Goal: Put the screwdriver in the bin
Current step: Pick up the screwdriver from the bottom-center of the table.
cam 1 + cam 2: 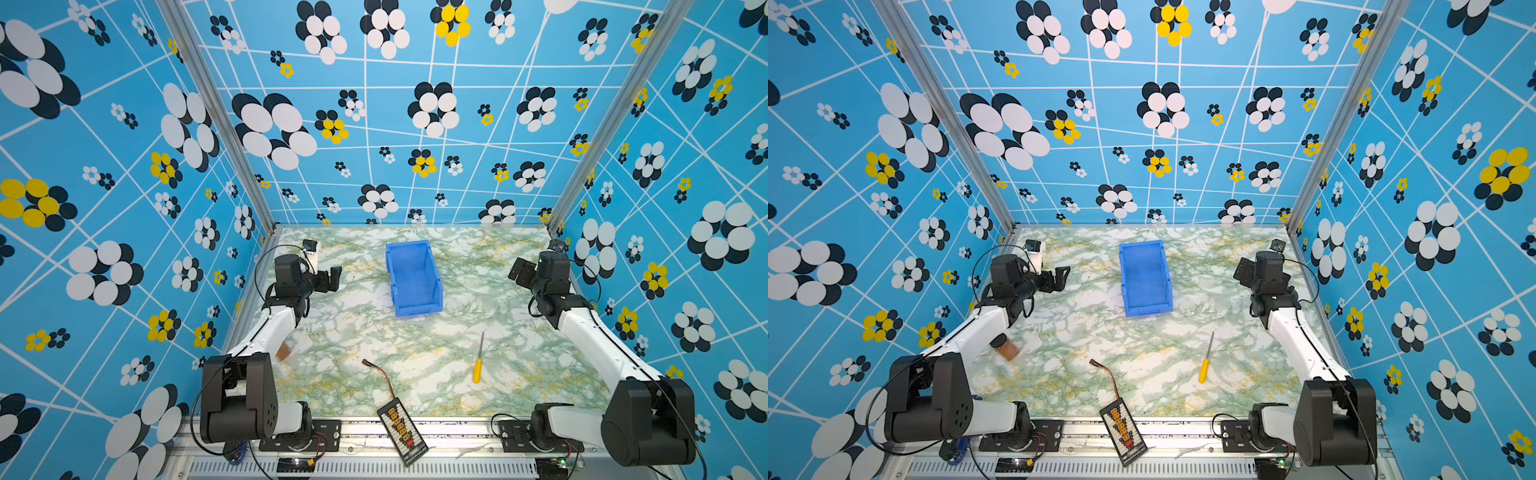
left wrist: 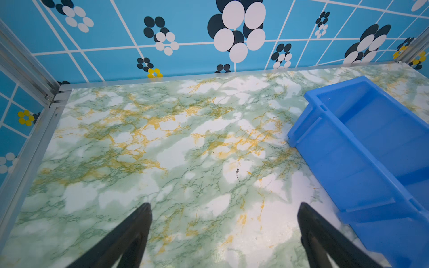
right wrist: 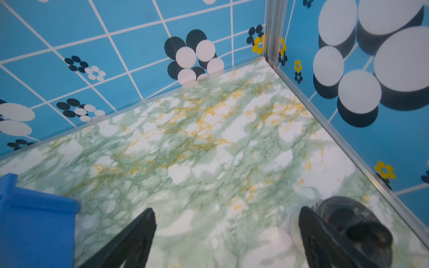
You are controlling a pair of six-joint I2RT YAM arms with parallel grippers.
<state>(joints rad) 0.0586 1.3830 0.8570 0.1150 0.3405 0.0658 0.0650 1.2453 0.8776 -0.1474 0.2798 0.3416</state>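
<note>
The right hand (image 3: 226, 210) gapes wide and empty, well apart from the screwdriver (image 1: 478, 365). The left hand (image 2: 224, 206) is equally wide, holding nothing, the bin (image 2: 329, 150) near it.

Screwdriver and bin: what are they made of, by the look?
Screwdriver: handle looks like smooth yellow-orange plastic, uniform colour; shaft thin and dark, probably metal, finish too small to tell. Bin: bright blue moulded plastic by its ribs and stepped rim, faint sheen in the left wrist view.

Marble table (image 1: 519, 291): bin (image 1: 417, 309) mid-rear, screwdriver (image 1: 478, 365) front-R, wire (image 1: 382, 374), brown jar (image 1: 1007, 349) L.
</note>
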